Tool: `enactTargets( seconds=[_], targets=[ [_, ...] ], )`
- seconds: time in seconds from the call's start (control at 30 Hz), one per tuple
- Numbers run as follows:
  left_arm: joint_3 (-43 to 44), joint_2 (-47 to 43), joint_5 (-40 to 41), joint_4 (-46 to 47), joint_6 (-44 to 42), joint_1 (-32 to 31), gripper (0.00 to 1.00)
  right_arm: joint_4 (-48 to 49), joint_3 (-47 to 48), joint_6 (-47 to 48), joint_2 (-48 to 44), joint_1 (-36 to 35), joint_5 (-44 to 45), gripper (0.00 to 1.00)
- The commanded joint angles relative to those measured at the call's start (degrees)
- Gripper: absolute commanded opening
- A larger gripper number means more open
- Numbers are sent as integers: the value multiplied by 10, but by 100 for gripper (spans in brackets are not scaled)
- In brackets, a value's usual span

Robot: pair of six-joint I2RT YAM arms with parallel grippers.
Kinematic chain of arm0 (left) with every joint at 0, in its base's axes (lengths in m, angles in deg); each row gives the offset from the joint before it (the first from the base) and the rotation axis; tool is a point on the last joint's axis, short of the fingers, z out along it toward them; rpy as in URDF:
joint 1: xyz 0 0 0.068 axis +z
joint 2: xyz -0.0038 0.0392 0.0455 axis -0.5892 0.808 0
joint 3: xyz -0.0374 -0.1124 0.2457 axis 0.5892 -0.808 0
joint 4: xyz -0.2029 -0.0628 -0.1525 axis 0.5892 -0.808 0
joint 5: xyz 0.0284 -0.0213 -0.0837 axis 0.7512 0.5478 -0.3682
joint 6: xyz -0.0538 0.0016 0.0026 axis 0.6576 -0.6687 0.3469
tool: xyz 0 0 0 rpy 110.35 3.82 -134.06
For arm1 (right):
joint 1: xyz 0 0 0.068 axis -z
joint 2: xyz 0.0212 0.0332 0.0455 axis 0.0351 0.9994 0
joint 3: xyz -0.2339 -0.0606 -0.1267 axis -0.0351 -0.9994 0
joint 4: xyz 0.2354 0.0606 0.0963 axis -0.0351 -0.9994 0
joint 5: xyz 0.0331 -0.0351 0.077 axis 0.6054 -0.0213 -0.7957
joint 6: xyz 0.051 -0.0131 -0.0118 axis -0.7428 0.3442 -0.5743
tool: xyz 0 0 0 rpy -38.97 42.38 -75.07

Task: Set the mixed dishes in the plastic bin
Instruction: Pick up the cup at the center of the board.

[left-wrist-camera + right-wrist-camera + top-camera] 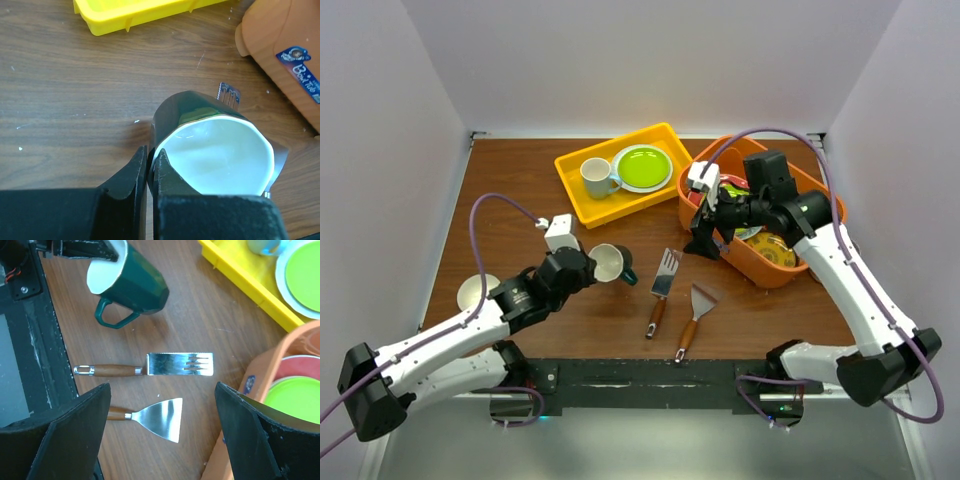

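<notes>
Near the middle of the surface [520,180]: dark-teal mug [610,263], cream inside, faceted wall, tipped onto its side, handle toward the near right, rim pinched between the closed left jaws. Unclear whether lifted or touching the wood.

At the far right: deep orange plastic bin [772,272], rounded, upright, blue label on one wall. Inside it: yellow patterned plate [775,250], red-rimmed plate [300,366] and lime green plate [292,399], overlapping, each partly hidden.

In the yellow tray [620,210] just left of the bin: white-rimmed lime green plate [642,167], lying flat.

At the left edge: small white bowl [478,292], upright, partly hidden.
</notes>
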State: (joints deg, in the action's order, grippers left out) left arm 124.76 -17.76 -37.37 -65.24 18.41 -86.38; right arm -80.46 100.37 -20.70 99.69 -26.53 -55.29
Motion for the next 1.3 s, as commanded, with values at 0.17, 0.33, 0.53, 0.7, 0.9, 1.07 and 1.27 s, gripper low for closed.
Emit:
enactTargets(
  seconds=[0.17,0.33,0.53,0.7,0.9,1.07,1.27],
  targets=[
    [60,27,44,62,102,0,0,35,13,-42,22,-55,57,89],
    [73,50,47,55,131,0,0,55,5,-63,36,-79,68,89],
    [81,64,49,52,145,0,0,76,6,-96,45,-87,73,91],
    [89,76,51,51,156,0,0,86,7,-110,52,-91,63,93],
    [102,90,54,39,166,0,0,89,14,-117,59,-95,55,94],
    [111,99,53,40,168,0,0,92,22,-110,67,-119,103,95],
    [125,108,57,35,171,0,0,84,44,-100,81,-144,135,95]
  ],
)
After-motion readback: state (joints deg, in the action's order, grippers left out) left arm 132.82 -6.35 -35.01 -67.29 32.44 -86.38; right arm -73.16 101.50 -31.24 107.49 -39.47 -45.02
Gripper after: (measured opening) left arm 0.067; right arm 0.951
